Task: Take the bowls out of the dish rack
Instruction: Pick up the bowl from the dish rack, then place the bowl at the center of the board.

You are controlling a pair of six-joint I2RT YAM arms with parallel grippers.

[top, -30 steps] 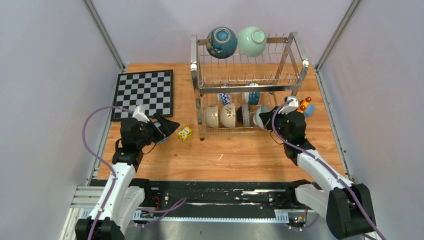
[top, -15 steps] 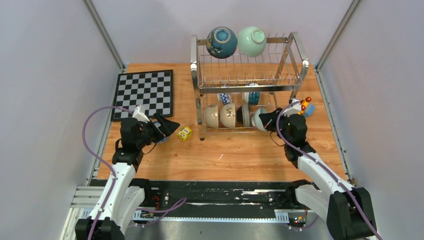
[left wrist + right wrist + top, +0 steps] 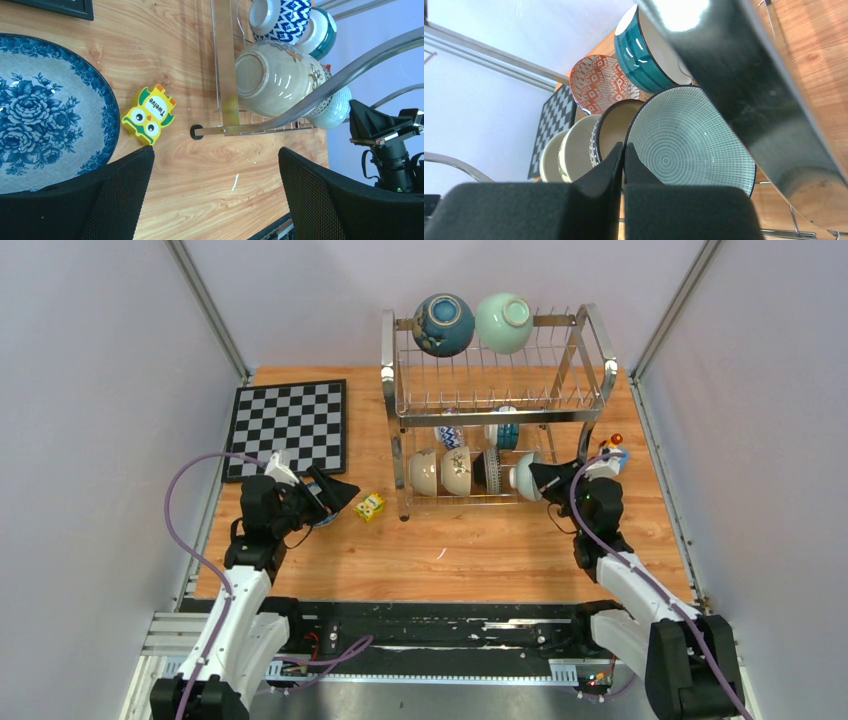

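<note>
Right wrist view: right gripper [image 3: 622, 150] fingers pressed together, tips at the left rim of the green-lined bowl [image 3: 689, 145], possibly touching. Left gripper [image 3: 215, 165] spread wide over a blue floral bowl [image 3: 45, 110] on bare table [image 3: 480, 540] before the dish rack [image 3: 497, 418]. Dark blue bowl [image 3: 444, 324] and mint bowl [image 3: 503, 322] sit on the top tier.

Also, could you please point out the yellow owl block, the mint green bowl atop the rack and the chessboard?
yellow owl block [image 3: 148, 115]: left wrist view, middle of its front.
mint green bowl [image 3: 500, 328]: top external view, outer wall.
chessboard [image 3: 290, 425]: top external view, board's centre.
</note>
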